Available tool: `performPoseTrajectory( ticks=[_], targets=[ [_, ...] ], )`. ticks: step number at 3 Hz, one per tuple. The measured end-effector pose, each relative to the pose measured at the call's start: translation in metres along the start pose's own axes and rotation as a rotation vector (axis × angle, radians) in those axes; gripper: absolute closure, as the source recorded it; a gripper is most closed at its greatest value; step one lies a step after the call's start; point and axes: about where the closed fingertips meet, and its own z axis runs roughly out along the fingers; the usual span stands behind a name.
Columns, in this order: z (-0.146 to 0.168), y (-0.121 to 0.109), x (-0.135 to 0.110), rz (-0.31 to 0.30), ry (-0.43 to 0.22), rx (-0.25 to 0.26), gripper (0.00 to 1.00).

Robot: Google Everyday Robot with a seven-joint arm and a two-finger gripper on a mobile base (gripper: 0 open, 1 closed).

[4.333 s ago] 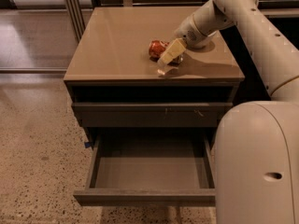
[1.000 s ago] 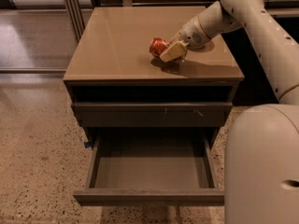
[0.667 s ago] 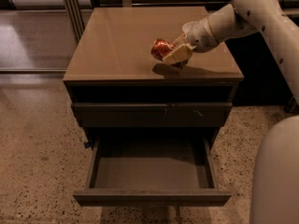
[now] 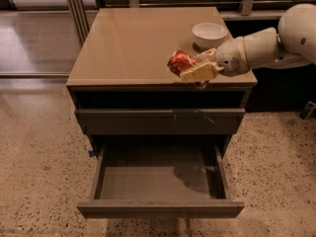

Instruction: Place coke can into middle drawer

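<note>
The coke can (image 4: 178, 61), red and slightly dented, is held in my gripper (image 4: 191, 66) above the front right part of the brown cabinet top (image 4: 128, 43). The gripper's cream fingers (image 4: 198, 72) are shut on the can, which is lifted clear of the top and tilted. The white arm reaches in from the right. Below, the middle drawer (image 4: 158, 177) is pulled open, showing a flat grey tray inside. The can hangs above the cabinet's front edge, over the drawer's right half.
A white bowl (image 4: 209, 34) stands on the cabinet top at the back right, just behind the gripper. A closed drawer front with small pale scratch marks (image 4: 159, 120) sits above the open drawer. Speckled floor surrounds the cabinet.
The gripper has lifted the can off the cabinet top and carried it forward toward the front edge. The arm has swung aside, uncovering the white bowl.
</note>
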Motion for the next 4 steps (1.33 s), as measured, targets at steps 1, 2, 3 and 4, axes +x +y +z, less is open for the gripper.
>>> performPoseTrajectory(
  ticks=[1, 2, 3, 4],
  targets=[
    [0.004, 0.005, 0.018, 0.032, 0.009, -0.006, 1.00],
    [0.009, 0.013, 0.010, -0.011, -0.011, -0.024, 1.00],
    [0.009, 0.030, 0.016, -0.036, -0.062, 0.006, 1.00],
    [0.014, 0.041, 0.062, 0.038, -0.080, 0.096, 1.00]
  ],
)
